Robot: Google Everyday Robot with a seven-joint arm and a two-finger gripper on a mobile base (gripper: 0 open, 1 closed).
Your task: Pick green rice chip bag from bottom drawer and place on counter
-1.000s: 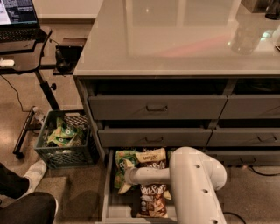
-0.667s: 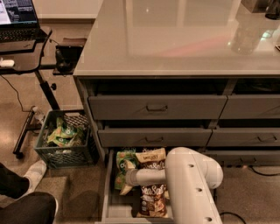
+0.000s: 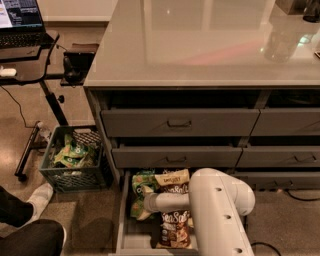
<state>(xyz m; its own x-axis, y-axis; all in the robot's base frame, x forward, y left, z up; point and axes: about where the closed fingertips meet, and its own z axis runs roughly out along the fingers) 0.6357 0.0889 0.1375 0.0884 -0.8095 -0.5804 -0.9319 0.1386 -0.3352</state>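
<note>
The bottom drawer [image 3: 121, 220] is pulled open below the cabinet. The green rice chip bag [image 3: 140, 185] lies crumpled at the drawer's back left, partly hidden. My gripper [image 3: 146, 203] is down inside the drawer at the end of the white arm [image 3: 220, 210], right on the lower part of the green bag. Brown-and-cream bags [image 3: 175, 227] lie just to its right. The counter [image 3: 200, 45] is the glossy grey top above the drawers.
The two upper drawers [image 3: 177, 122] are slightly ajar. A grey crate [image 3: 75, 175] holding green bags stands on the floor at the left. A black laptop desk [image 3: 25, 65] and a person's leg and shoe [image 3: 32, 202] are further left. Objects stand at the counter's far right [image 3: 295, 6].
The arm's white elbow has shifted slightly to the left. The gripper stays at the green bag in the drawer. The bags have not visibly moved.
</note>
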